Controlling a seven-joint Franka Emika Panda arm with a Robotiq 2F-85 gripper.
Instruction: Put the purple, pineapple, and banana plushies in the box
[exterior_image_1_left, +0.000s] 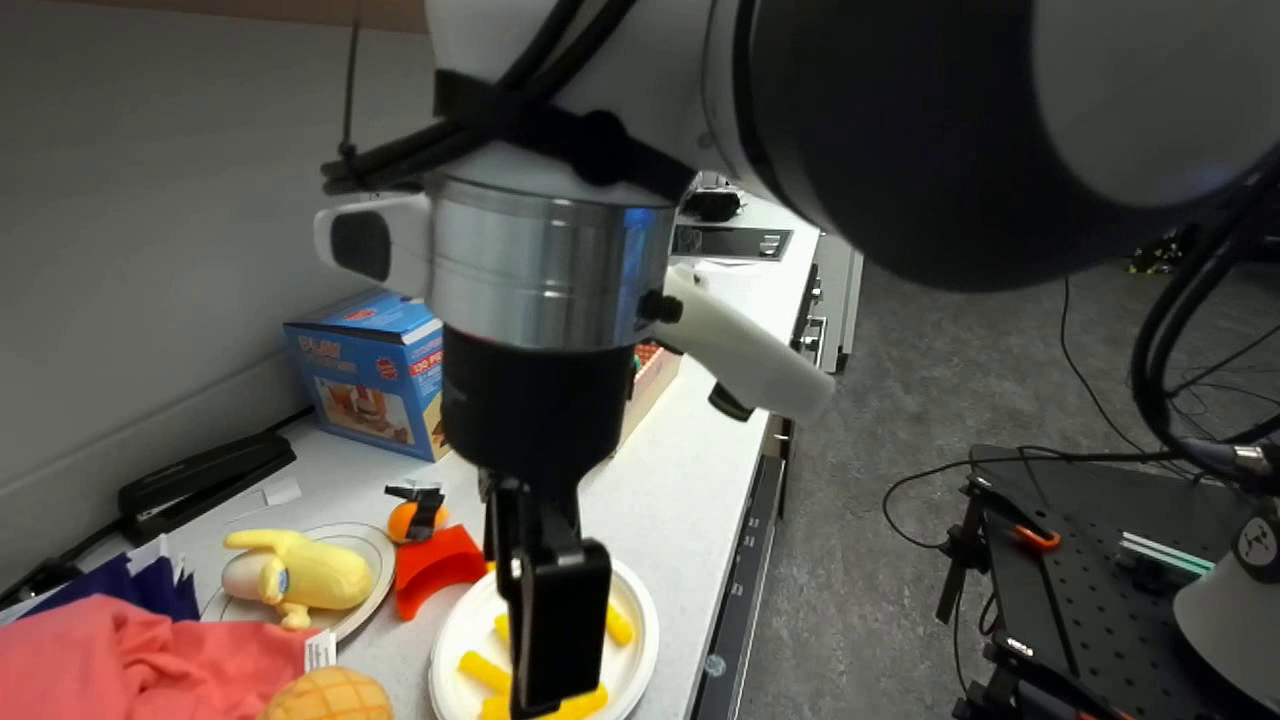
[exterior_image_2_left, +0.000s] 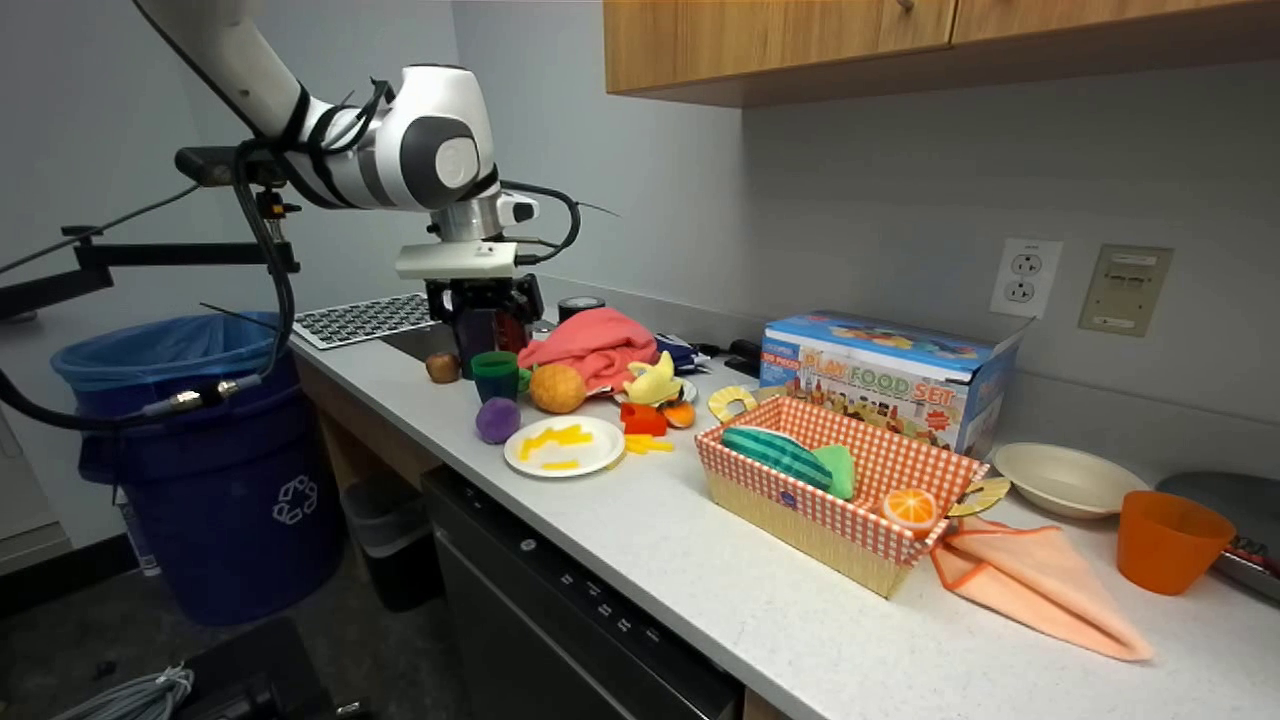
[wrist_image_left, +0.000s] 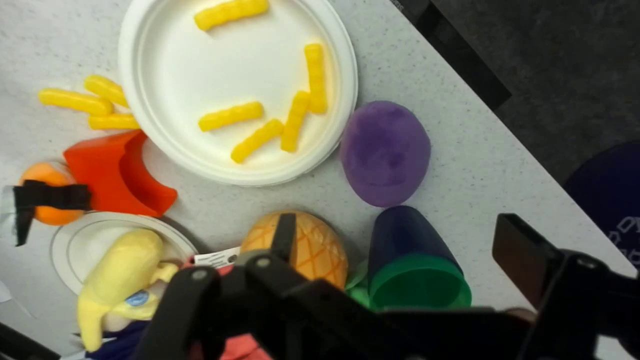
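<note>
The purple plushie (wrist_image_left: 385, 152) lies on the counter beside a white plate; it also shows in an exterior view (exterior_image_2_left: 497, 420). The pineapple plushie (wrist_image_left: 320, 245) is orange with green leaves, partly behind a finger in the wrist view. The yellow banana plushie (wrist_image_left: 120, 265) lies on a small plate; it shows in both exterior views (exterior_image_1_left: 315, 575) (exterior_image_2_left: 652, 382). A box with red gingham lining (exterior_image_2_left: 800, 515) holds a striped green piece, a light green piece and an orange slice. My gripper (wrist_image_left: 397, 240) is open and empty, above the pineapple and cup (exterior_image_2_left: 495, 340).
A dark blue and green cup (wrist_image_left: 415, 250) lies between the fingers in the wrist view, touching or nearly touching the purple plushie. A white plate (wrist_image_left: 240, 65) holds yellow fries. A red holder (wrist_image_left: 100, 170), pink cloth (exterior_image_2_left: 600, 345) and blue Play Food carton (exterior_image_2_left: 870, 385) are nearby.
</note>
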